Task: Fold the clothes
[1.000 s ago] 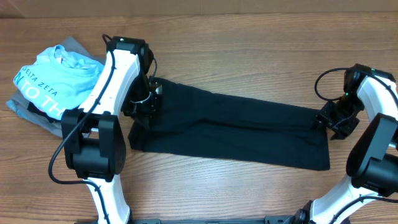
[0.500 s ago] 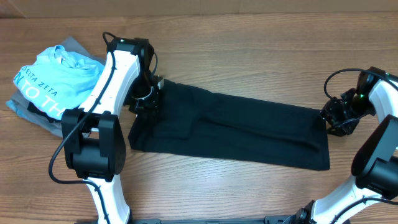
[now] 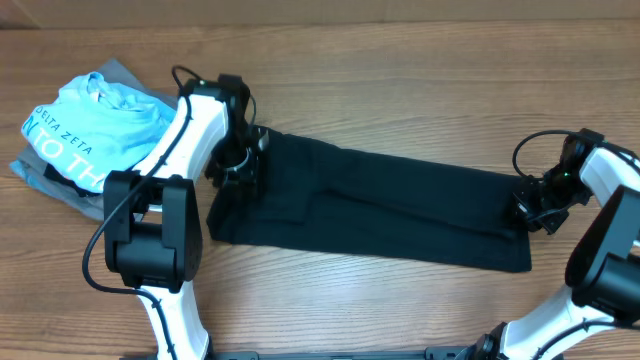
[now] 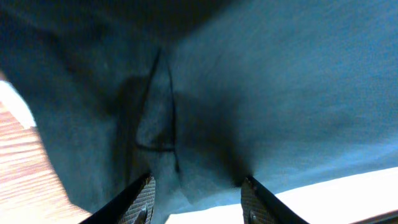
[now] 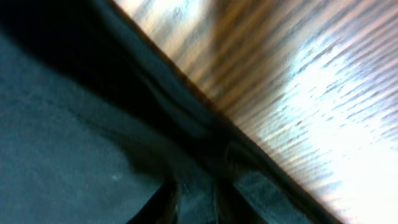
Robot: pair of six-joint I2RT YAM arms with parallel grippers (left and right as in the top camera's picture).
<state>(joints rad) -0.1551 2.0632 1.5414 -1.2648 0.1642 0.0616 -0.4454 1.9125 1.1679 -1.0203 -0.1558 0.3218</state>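
Observation:
The black T-shirt [image 3: 380,205] lies folded into a long strip across the middle of the table. My left gripper [image 3: 240,165] is at its left end near the upper corner. In the left wrist view the jaws [image 4: 196,199] are open and straddle a crease of the dark fabric [image 4: 280,93]. My right gripper [image 3: 527,208] is at the strip's right end. In the blurred right wrist view its jaws [image 5: 194,202] are nearly closed with a thin fold of the shirt's edge [image 5: 62,137] between them. The white neck label is hidden.
A light-blue tee with white lettering [image 3: 90,125] lies on grey folded garments [image 3: 50,185] at the far left. The wooden table [image 3: 400,100] shows behind and in front of the strip, and beside the shirt's edge in the right wrist view [image 5: 311,93].
My right gripper swung out to the right, then came back down onto the shirt's right edge. My left gripper shifted slightly right along the left end. The shirt has barely moved.

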